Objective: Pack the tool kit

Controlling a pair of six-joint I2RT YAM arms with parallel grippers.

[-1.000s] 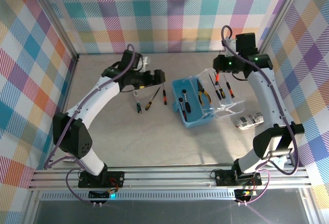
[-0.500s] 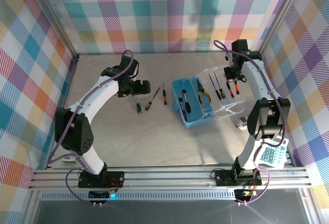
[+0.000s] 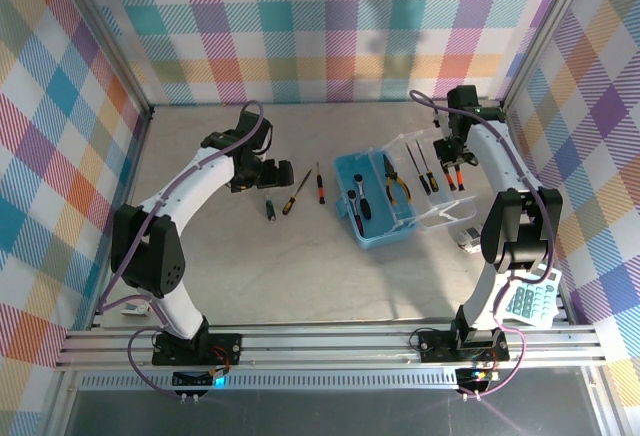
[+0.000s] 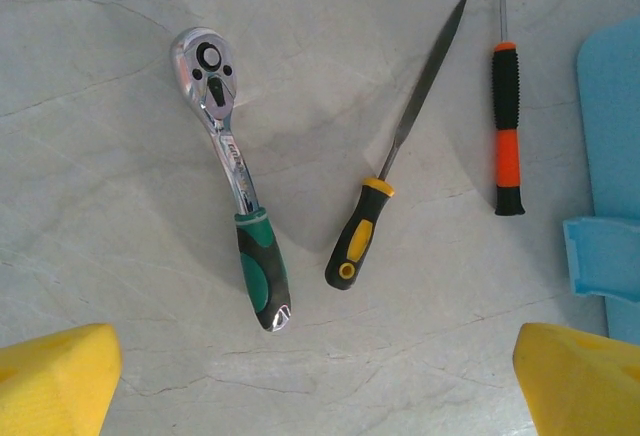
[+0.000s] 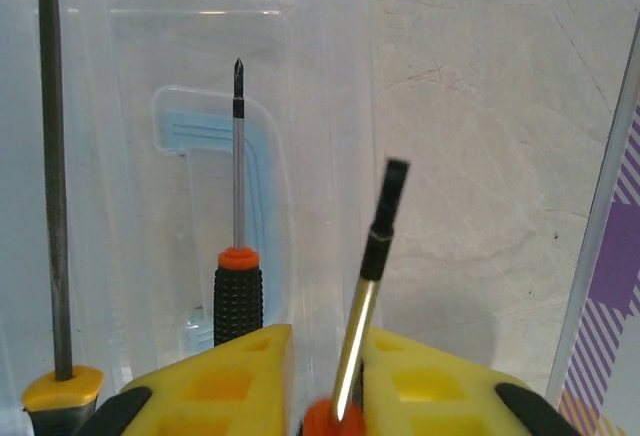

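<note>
Setting: a grey table [image 3: 300, 276] ringed by walls of pastel checks, with two arms reaching out from its near edge.
Case: a light blue case [image 3: 372, 224] lies open just right of the table's middle. Its clear lid [image 3: 442, 214] is folded out flat on its right side.
Inside the case: two wrenches [image 3: 357, 206] and yellow-handled pliers [image 3: 397, 188] lie side by side.
On the lid: the right wrist view shows a black-handled screwdriver [image 5: 238, 301] with an orange collar lying on the clear plastic, tip pointing away. To its left is a thin dark shaft [image 5: 52, 206] ending in a yellow collar.
Loose tools: three tools lie in a row on the table left of the case, none touching. They are a ratchet [image 4: 235, 171] with a green grip, a file [image 4: 385, 181] with a yellow and black handle, and an orange and black screwdriver [image 4: 505, 126]. The last is nearest the case.
Left gripper [image 3: 262, 172]: it hovers over the loose tools with its jaws spread wide and nothing held; the yellow pads [image 4: 55, 381] sit at the bottom corners of the wrist view.
Right gripper [image 3: 452, 156]: it is over the far end of the lid. Its yellow fingers [image 5: 230, 376] stand slightly apart with a tilted screwdriver [image 5: 368, 266] between them, the shaft leaning up and right. Whether the fingers are pinching it cannot be told.
</note>
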